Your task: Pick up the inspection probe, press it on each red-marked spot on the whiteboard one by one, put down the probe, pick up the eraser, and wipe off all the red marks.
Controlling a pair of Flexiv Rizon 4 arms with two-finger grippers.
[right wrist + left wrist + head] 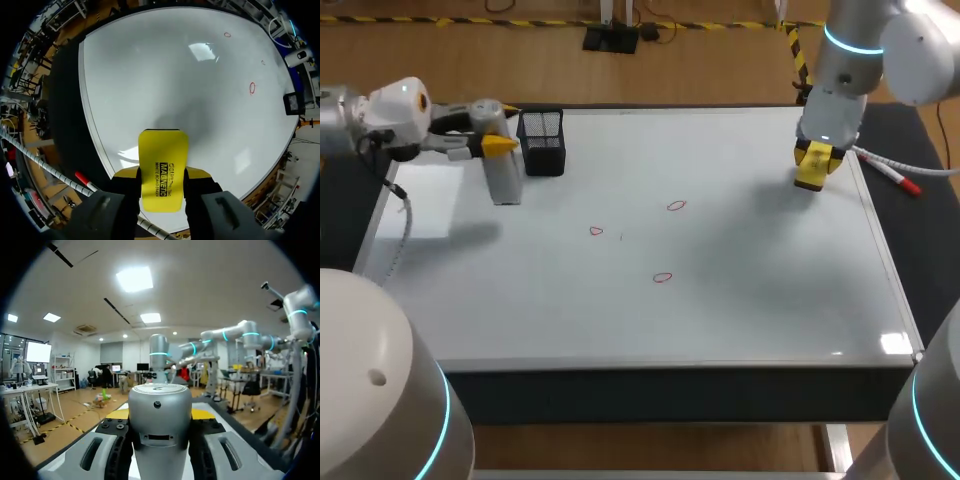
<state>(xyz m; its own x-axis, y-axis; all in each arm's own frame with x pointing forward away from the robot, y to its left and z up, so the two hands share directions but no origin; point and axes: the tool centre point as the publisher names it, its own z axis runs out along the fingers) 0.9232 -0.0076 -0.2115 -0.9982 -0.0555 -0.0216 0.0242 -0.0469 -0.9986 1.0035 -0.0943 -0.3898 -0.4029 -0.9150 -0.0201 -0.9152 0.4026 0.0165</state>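
Both pairs of jaws are closed on something: the left gripper [498,147] is clamped on the probe [160,415] from two sides, and the eraser [163,167] is held between the fingers of the right gripper [817,168]. The probe is held upright over the far left part of the whiteboard [750,320], just beside the black holder [542,142]; whether its lower end touches the board cannot be told. The eraser is seen over the far right corner of the board, near the edge beyond which a red marker [892,176] lies. Its long axis runs out along the fingers, so that its free end points ahead of them. Three red marks are not yet wiped: the far mark [677,206], the left mark [596,231] and the near mark [662,277]. All three lie in the middle of the board, between the two grippers and well apart from both. From the eraser they are found to the left and toward the front edge. It is judged that the wiping falls to the right arm, and that the far mark, being nearest to it, is reached first; for this the eraser has to be brought down onto the board. Whether the probing is finished cannot be read from the marks.
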